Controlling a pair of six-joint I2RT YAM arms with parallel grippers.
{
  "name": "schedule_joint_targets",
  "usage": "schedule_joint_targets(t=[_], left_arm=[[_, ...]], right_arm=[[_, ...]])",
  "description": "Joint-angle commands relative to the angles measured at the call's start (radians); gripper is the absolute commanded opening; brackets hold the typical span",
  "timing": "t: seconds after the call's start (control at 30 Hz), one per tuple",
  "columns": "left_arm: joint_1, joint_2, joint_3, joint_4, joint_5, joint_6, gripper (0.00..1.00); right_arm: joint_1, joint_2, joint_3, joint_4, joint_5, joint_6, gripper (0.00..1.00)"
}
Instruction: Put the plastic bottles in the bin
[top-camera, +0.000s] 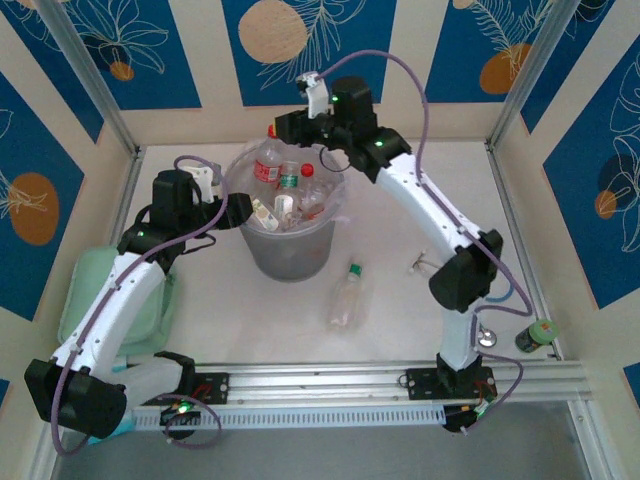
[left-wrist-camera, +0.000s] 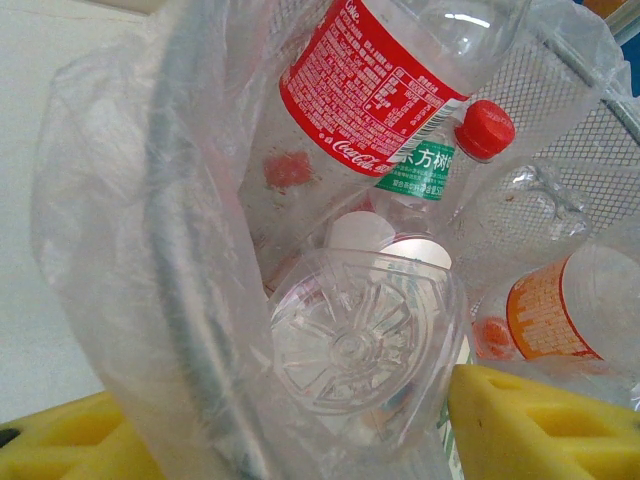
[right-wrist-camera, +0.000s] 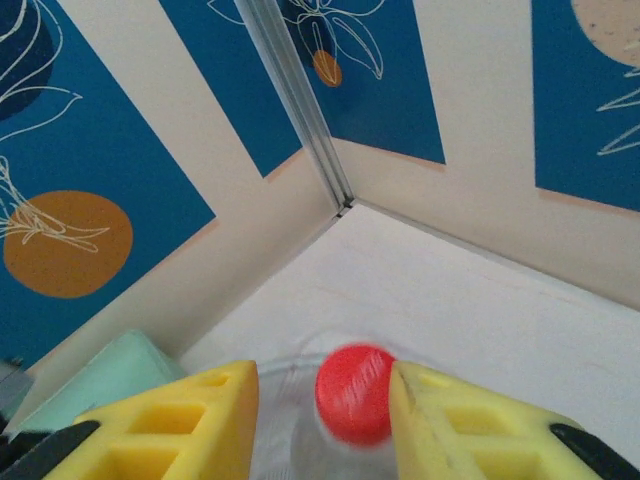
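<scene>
The round grey translucent bin (top-camera: 292, 262), lined with a clear plastic bag, stands mid-table and holds most of the small clear plastic bottles (top-camera: 287, 198). One clear bottle with a green cap (top-camera: 348, 298) lies on its side on the white table (top-camera: 400, 200), just in front of the bin and between the two arms. The right gripper (top-camera: 296, 126) hangs over the bin's far rim. In its wrist view its yellow fingers (right-wrist-camera: 470, 425) stand apart, with the red cap (right-wrist-camera: 355, 393) of a red-labelled bottle (top-camera: 266, 165) close against one of them. Whether they press on the body lower down I cannot tell. The left gripper (top-camera: 238, 210) sits at the bin's near-left rim with its fingers spread wide. The bag-covered rim (left-wrist-camera: 190, 330) and the ribbed base of a clear bottle (left-wrist-camera: 355, 345) lie between them, and nothing is visibly pinched. The lying bottle looks empty, so I judge it very light, thin-walled and easy to dent, with a smooth skin that could slip or roll away under a push. The safest hold is probably across its width, at the shoulder just below the cap. The plastic is stiffer there, and a gentle squeeze should be enough.
</scene>
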Motion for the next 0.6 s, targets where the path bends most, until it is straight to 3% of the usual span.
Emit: schedule_joint_targets(t=[0.0, 0.1, 0.17, 0.3, 0.57], left_arm=[[-0.007, -0.008, 0.017, 0.004, 0.006, -0.002, 0.65], [-0.007, -0.008, 0.017, 0.006, 0.01, -0.004, 0.65], [-0.007, -0.01, 0.017, 0.007, 0.006, -0.004, 0.65], [-0.007, -0.01, 0.024, 0.009, 0.009, -0.009, 0.65], [-0.007, -0.008, 0.029, 0.009, 0.004, -0.01, 0.66]], right_arm=[[0.03, 0.096, 0.11, 0.056, 0.055, -0.061, 0.35], [0.042, 0.189, 0.276, -0.118, 0.06, -0.104, 0.28], [0.051, 0.195, 0.271, -0.161, 0.067, -0.125, 0.23], [0.068, 0.124, 0.075, -0.119, 0.08, -0.134, 0.1], [0.029, 0.016, -0.177, -0.113, 0.07, 0.033, 0.05]])
